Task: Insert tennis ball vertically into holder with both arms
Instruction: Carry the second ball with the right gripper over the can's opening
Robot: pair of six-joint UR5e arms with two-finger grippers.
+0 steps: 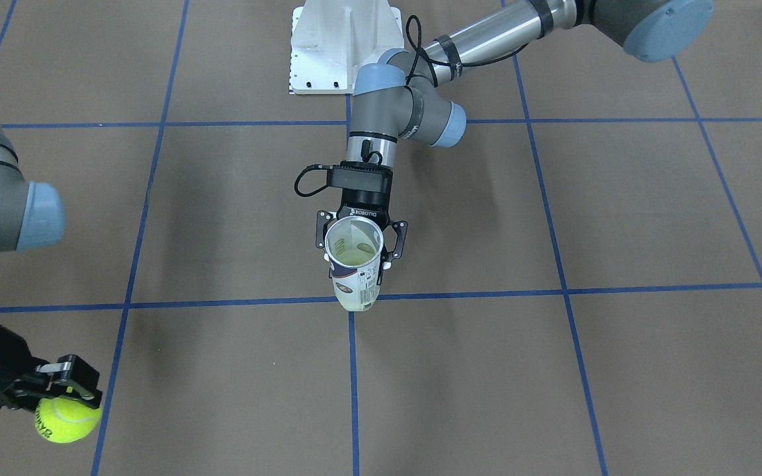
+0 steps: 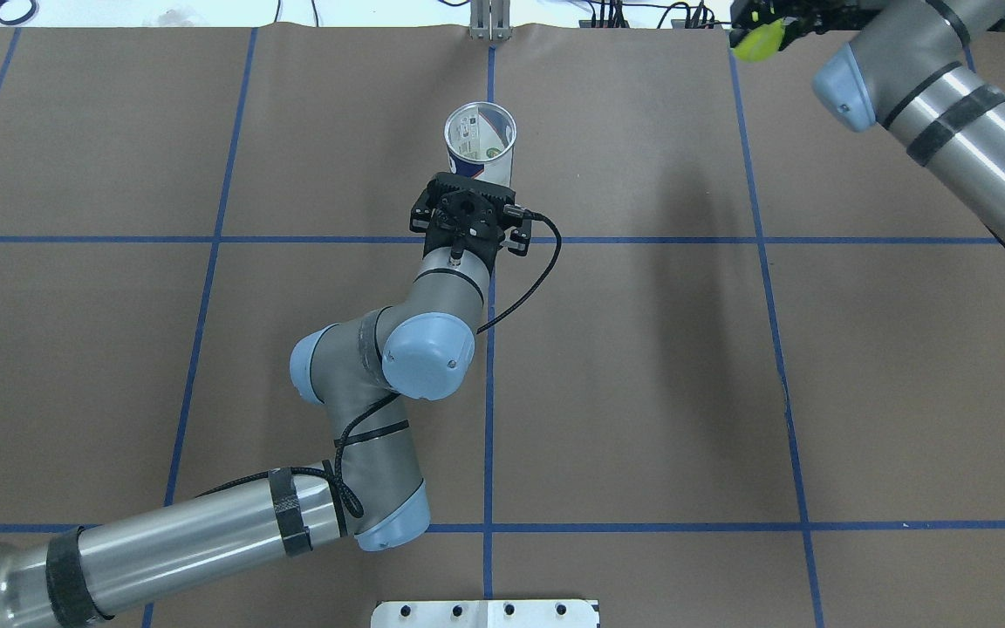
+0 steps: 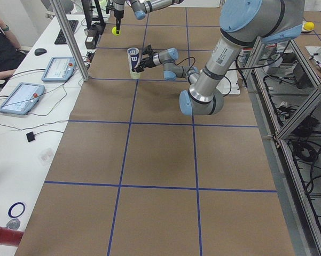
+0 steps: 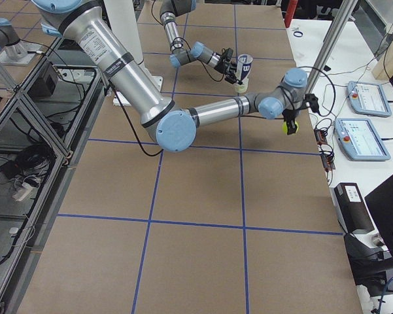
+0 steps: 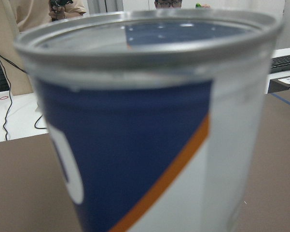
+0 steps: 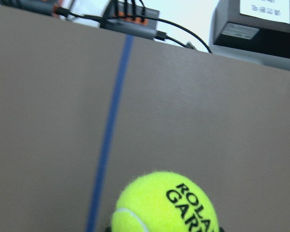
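The holder (image 1: pixel 354 284) is a clear can with a navy and white label and a metal rim. It stands upright, mouth up, near the table's middle, and something pale yellow-green shows at its bottom. My left gripper (image 1: pixel 360 239) is shut on the holder (image 2: pixel 481 139) from the side, just below the rim; the holder (image 5: pixel 145 135) fills the left wrist view. My right gripper (image 1: pixel 67 390) is shut on a yellow tennis ball (image 1: pixel 65 418), held above the table's far right corner, well apart from the holder. The ball (image 6: pixel 166 205) shows at the bottom of the right wrist view.
The brown table carries a blue tape grid. The white robot base (image 1: pixel 344 46) sits at the near edge. A side bench with two tablets (image 3: pixel 20 97), a keyboard and cables runs along the far side, where a person (image 3: pixel 0 37) sits. A metal post (image 3: pixel 69 37) stands at the table's far edge.
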